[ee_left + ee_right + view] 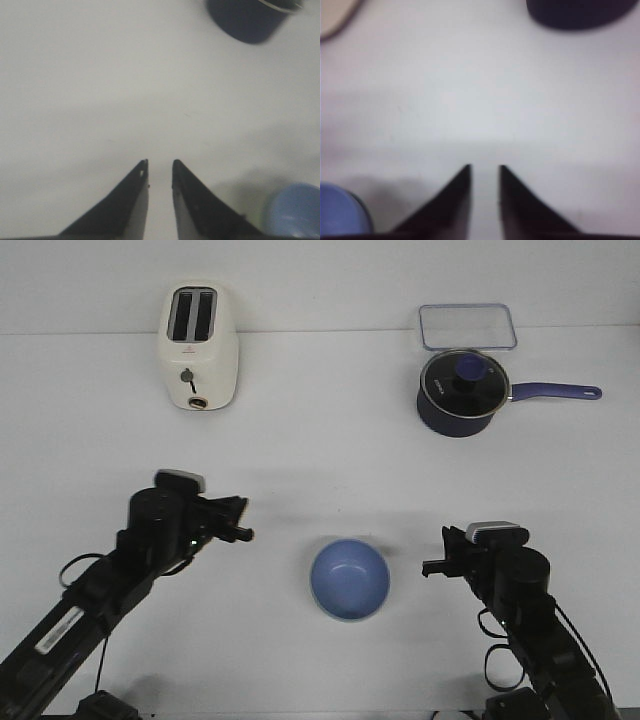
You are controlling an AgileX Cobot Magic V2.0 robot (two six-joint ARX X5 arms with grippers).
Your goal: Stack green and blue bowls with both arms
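Observation:
The periwinkle blue bowl point(350, 580) sits upright on the white table, near the front middle, between the two arms. It also shows in the left wrist view point(295, 210) and the right wrist view point(340, 210). The green bowl does not show on its own. A faint greenish edge lies at the blue bowl's rim point(262, 220), and I cannot tell what it is. My left gripper point(245, 532) point(160, 162) is to the left of the bowl. Its jaws are nearly together and hold nothing. My right gripper point(430, 567) point(485, 167) is to the right of the bowl and stands the same way, empty.
A cream toaster point(198, 347) stands at the back left. A dark navy saucepan point(460, 392) with a glass lid and a long handle stands at the back right. A clear flat container point(467, 326) lies behind it.

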